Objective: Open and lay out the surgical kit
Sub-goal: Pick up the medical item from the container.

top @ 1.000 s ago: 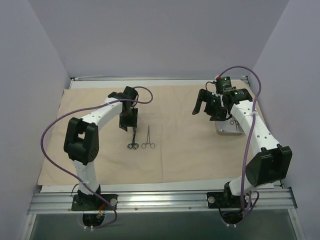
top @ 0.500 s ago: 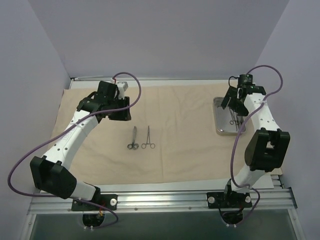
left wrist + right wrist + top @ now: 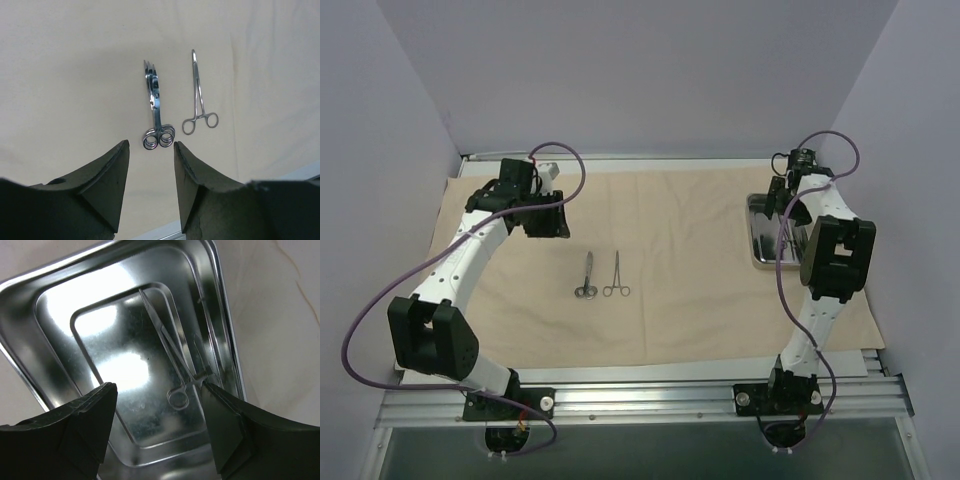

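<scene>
Left jaws: partway apart, holding nothing, above the cloth (image 3: 690,300) near its far left corner.
Scissors (image 3: 156,104): on the cloth, left of its middle; the rings overlap, as these are two pairs, one on top of the other.
Forceps (image 3: 196,75): one, just right of the scissors.
Tray (image 3: 45,365): one, at the cloth's far right edge, with one ring-handled tool (image 3: 167,337) inside.
Right jaws: apart, empty, above the tray.

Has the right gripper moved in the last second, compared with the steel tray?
Yes. The right gripper has moved to the right. A second ago it hung by the left edge of the tray; now it is above the tray's far end, open.
</scene>
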Action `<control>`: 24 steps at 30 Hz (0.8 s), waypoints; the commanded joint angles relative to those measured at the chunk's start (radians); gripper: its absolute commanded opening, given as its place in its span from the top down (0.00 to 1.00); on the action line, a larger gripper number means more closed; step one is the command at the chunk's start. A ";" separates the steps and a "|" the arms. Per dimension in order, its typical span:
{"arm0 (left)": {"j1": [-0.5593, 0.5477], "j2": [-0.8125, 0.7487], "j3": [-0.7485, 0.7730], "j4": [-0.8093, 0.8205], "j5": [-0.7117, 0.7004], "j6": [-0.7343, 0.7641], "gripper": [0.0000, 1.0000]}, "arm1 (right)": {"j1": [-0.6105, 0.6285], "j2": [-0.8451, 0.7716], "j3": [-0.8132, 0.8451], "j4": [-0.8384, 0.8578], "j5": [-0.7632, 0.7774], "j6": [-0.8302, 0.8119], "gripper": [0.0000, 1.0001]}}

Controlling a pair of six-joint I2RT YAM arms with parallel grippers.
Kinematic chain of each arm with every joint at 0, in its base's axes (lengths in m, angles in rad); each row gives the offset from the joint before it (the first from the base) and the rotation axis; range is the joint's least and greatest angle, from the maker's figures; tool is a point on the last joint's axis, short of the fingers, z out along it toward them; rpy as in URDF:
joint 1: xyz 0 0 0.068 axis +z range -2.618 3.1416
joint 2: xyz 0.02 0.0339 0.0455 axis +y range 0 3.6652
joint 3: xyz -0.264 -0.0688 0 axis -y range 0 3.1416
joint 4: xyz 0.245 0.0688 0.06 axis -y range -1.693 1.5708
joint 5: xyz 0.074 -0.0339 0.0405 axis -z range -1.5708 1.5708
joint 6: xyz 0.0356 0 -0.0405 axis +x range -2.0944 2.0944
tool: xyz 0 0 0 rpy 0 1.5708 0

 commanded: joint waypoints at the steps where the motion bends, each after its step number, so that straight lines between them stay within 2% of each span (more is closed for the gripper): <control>1: 0.018 0.046 0.047 0.007 0.035 0.024 0.51 | -0.010 0.043 0.047 0.061 -0.023 -0.076 0.32; 6: 0.027 0.067 0.043 0.015 0.043 0.022 0.51 | -0.022 0.087 0.064 0.100 -0.041 -0.117 0.38; 8: 0.035 0.084 0.053 0.010 0.048 0.022 0.52 | -0.039 0.110 0.072 0.111 -0.061 -0.114 0.48; 11: 0.040 0.092 0.055 0.009 0.051 0.022 0.53 | -0.048 0.146 0.084 0.118 -0.103 -0.114 0.54; 18: 0.044 0.090 0.047 0.005 0.054 0.024 0.53 | -0.054 0.192 0.034 0.140 -0.208 -0.093 0.60; 24: 0.046 0.080 0.041 0.004 0.058 0.022 0.53 | -0.060 0.212 0.007 0.106 -0.294 -0.056 0.85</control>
